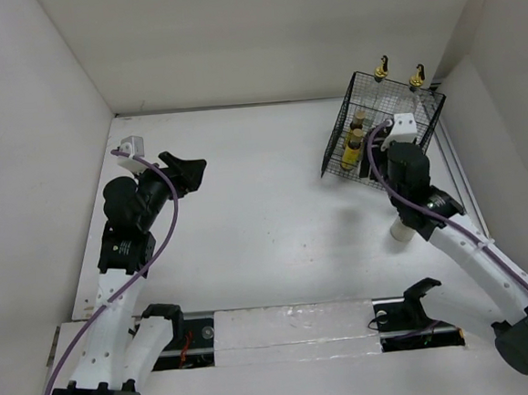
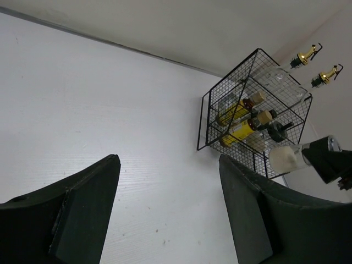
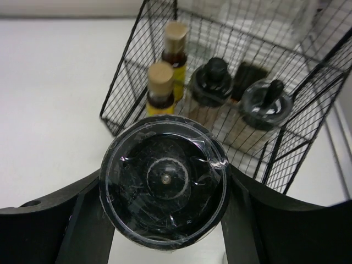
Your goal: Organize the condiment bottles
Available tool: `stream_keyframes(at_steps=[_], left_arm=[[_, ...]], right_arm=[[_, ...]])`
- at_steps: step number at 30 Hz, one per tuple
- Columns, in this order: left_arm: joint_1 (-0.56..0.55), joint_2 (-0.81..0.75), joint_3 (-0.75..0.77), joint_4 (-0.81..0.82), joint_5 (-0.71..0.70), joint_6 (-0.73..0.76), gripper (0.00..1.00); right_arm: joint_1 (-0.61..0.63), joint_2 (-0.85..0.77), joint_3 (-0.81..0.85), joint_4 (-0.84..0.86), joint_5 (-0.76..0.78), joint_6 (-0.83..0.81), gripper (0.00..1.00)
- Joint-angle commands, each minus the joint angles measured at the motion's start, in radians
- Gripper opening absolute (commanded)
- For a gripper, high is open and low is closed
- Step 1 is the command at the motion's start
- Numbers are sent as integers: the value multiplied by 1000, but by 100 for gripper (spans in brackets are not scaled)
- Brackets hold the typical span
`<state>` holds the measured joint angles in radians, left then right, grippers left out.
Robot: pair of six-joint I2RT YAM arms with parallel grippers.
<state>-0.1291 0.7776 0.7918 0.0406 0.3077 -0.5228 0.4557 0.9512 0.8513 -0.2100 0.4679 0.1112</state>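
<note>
Right tool [image 3: 165, 217] — dark-lidded jar [image 3: 164, 179] within

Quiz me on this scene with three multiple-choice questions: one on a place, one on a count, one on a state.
1. Where do the two cork-capped yellow bottles stand? A in the wire basket; B outside it, upright; C outside it, lying down.
2. How many gold pourers show? A one; B two; C four.
3. The right fingers are: A open, empty; B closed around a dark-lidded jar; C gripping basket wire.
Answers: 1 A, mesh surrounds them; 2 B, both show at the basket's far edge; 3 B, the jar fills their gap.
</note>
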Motion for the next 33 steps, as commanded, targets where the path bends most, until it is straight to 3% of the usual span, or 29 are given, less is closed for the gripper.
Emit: stream_keyframes(at_steps=[1,16,26,33], left_arm=[[5,-17,-2,42,13,3,68],[5,-5,-3,42,16,3,68],[5,-5,-3,42,14,3,68],[5,5,-3,42,14,3,68]], right_arm=[[-84,26,81,138,-47,-36,47],[-259,239,66,395,-155,-16,47],[-279,323,52,559,-155,-16,46],[-270,366,-40,572,-147,4,46]])
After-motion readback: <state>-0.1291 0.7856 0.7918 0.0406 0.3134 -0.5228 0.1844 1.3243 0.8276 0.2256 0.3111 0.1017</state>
